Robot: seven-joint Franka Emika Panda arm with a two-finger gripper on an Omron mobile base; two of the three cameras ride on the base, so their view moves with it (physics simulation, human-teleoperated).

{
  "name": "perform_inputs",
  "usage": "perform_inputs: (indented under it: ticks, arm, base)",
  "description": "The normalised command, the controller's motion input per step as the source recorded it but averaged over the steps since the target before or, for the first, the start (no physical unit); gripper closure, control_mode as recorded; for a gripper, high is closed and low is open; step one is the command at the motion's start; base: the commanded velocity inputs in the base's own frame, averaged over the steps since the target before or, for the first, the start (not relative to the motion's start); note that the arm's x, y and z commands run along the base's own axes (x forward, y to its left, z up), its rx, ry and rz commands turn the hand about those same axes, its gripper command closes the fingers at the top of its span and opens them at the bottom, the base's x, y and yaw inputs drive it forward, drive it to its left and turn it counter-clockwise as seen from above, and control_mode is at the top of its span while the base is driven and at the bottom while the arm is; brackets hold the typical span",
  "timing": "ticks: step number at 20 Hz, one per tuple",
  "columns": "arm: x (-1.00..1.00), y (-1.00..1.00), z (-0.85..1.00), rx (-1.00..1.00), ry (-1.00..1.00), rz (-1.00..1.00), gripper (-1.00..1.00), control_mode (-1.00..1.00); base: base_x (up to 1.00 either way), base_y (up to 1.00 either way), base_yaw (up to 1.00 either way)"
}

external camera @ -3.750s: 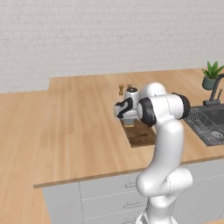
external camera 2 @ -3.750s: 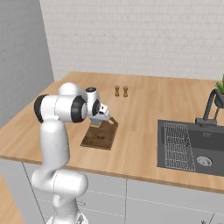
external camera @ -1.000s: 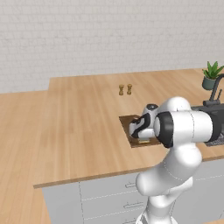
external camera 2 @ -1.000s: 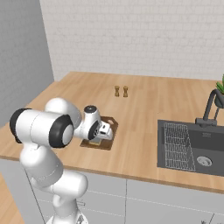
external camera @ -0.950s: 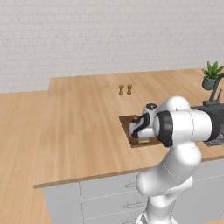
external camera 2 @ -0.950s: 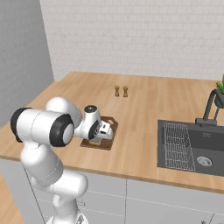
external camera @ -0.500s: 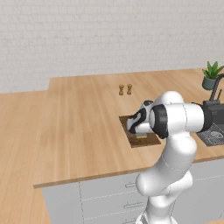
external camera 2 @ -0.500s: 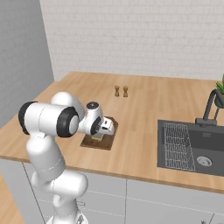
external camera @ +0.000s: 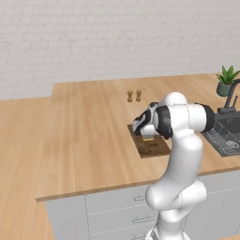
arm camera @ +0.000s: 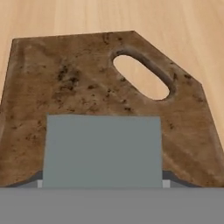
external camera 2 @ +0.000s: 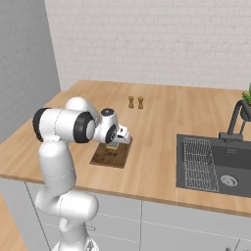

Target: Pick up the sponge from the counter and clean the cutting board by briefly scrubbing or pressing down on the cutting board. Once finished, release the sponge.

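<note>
The dark brown cutting board (external camera: 153,148) (external camera 2: 107,156) (arm camera: 87,74) lies on the light-wood counter (external camera: 89,140) (external camera 2: 157,122), its pale handle slot at the far end in the hand view. My gripper (external camera: 146,136) (external camera 2: 114,142) (arm camera: 103,181) hangs just over the board's far half, shut on the sponge (external camera: 148,139) (external camera 2: 113,145) (arm camera: 103,148). In the hand view the sponge's grey-blue top covers the fingertips. From the base views, its yellow layer shows under the hand, close to the board; I cannot tell whether it touches.
Two small shakers (external camera: 134,96) (external camera 2: 135,102) stand behind the board. The dark sink (external camera 2: 215,164) (external camera: 227,136) with its faucet (external camera 2: 235,120) lies to the right, and a potted plant (external camera: 226,79) stands beyond it. The counter's front edge runs just before the board.
Over the last second the arm has risen from a low, bent pose. The hand has drawn back along the board towards its far end, still holding the sponge.
</note>
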Motion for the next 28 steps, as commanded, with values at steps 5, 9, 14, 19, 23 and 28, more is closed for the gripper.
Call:
perform_inputs:
  ticks: [5, 9, 14, 19, 23, 28]
  arm:
    - [0.55, 0.00, 0.00, 0.00, -0.01, 0.00, 1.00, -1.00]
    - [0.44, 0.00, 0.00, 0.00, -0.01, 0.00, 1.00, -1.00]
    - [0.13, 0.00, 0.00, 0.00, -0.06, 0.00, 1.00, -1.00]
    - [0.00, 0.00, 0.00, 0.00, -0.16, 0.00, 1.00, -1.00]
    - [0.00, -0.05, 0.00, 0.00, -0.19, 0.00, 1.00, -1.00]
    - [0.00, -0.18, 0.00, 0.00, -0.16, 0.03, 1.00, -1.00]
  base:
    - [0.00, 0.00, 0.00]
    - [0.00, 0.00, 0.00]
    - [0.00, 0.00, 0.00]
    - [0.00, 0.00, 0.00]
    - [0.00, 0.00, 0.00]
    - [0.00, 0.00, 0.00]
